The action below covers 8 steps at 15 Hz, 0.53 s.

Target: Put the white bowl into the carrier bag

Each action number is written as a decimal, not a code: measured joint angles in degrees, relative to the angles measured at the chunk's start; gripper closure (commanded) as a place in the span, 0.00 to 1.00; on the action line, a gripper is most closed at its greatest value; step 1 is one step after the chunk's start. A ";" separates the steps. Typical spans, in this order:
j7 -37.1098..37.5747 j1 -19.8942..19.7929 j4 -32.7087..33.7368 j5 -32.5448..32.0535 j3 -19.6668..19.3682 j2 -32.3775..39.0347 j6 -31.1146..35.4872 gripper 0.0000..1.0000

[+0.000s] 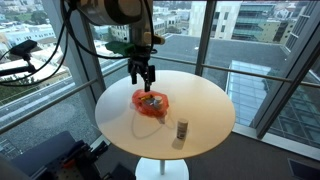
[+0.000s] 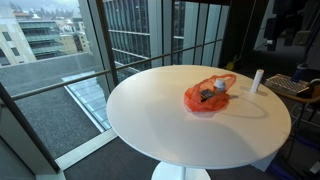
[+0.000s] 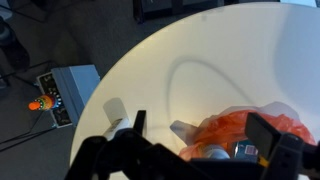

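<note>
The gripper [image 1: 146, 75] hangs well above the orange carrier bag [image 1: 151, 104] on the round white table [image 1: 205, 95], its fingers spread apart. A pale shape inside the bag, seemingly the white bowl [image 2: 206, 94], is blurred. Any print on the small white bottle [image 2: 257, 81] nearby is too small to read. Only the wrist view shows a grey box [image 3: 65, 90] on the floor.

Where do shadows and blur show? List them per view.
In an exterior view, soft shadow falls beside the orange bag on the table; in the wrist view, the close gripper looks dark and blurred, and a curved shadow crosses the table.
</note>
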 measured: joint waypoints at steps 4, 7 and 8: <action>-1.28 -0.86 -1.78 0.00 0.00 -5.92 -1.03 0.00; -1.28 -1.11 -2.90 0.00 0.00 -8.67 -1.03 0.00; -1.27 -1.23 -3.22 0.00 0.00 -9.21 -1.03 0.00</action>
